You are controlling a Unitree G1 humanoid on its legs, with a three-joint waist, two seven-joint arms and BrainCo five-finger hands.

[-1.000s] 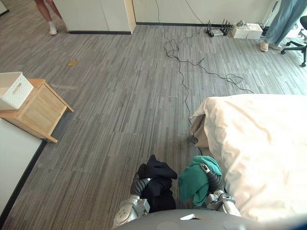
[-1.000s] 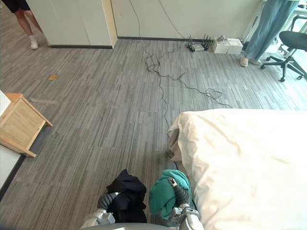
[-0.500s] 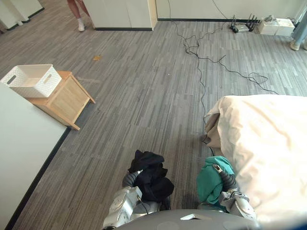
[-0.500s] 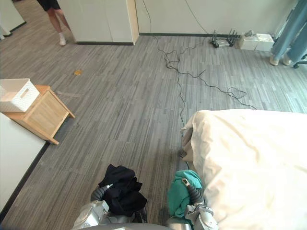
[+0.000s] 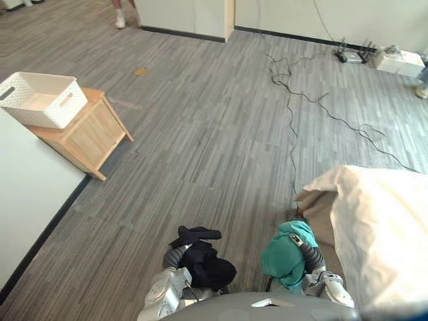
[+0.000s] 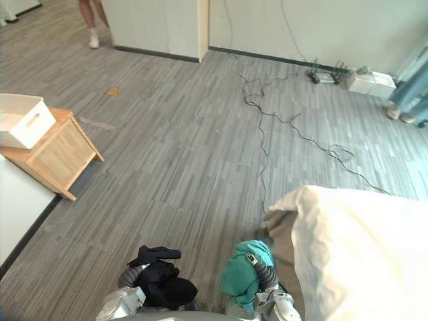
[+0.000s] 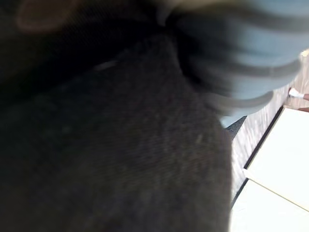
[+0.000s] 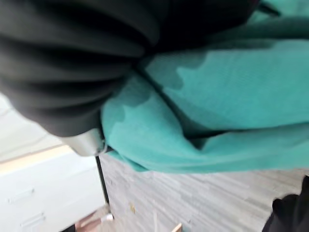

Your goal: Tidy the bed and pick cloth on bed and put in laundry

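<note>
A bunched black cloth [image 5: 204, 257] rides on my left hand [image 5: 172, 256] low in the eye views, and it covers most of the left wrist view [image 7: 120, 145]. A teal cloth [image 5: 284, 257] is bundled over my right hand [image 5: 309, 255] just beside the bed's corner; the right wrist view shows it [image 8: 217, 111] draped past the dark ribbed cover. Both cloths hang above the floor. The bed [image 5: 388, 227], under a cream cover, lies at the right. A white laundry basket [image 5: 47, 115] stands on a small wooden cabinet [image 5: 87, 137] at the far left.
Black cables [image 5: 292, 120] trail across the grey plank floor from the far wall toward the bed's corner. A low white surface [image 5: 27, 194] borders the left side below the cabinet. A person's legs [image 6: 92, 27] show at the far top left, another's [image 6: 408, 100] at the right.
The camera has swung left: the basket and cabinet sit further into the picture and the bed has slid toward the right edge. Both cloths stay on my hands.
</note>
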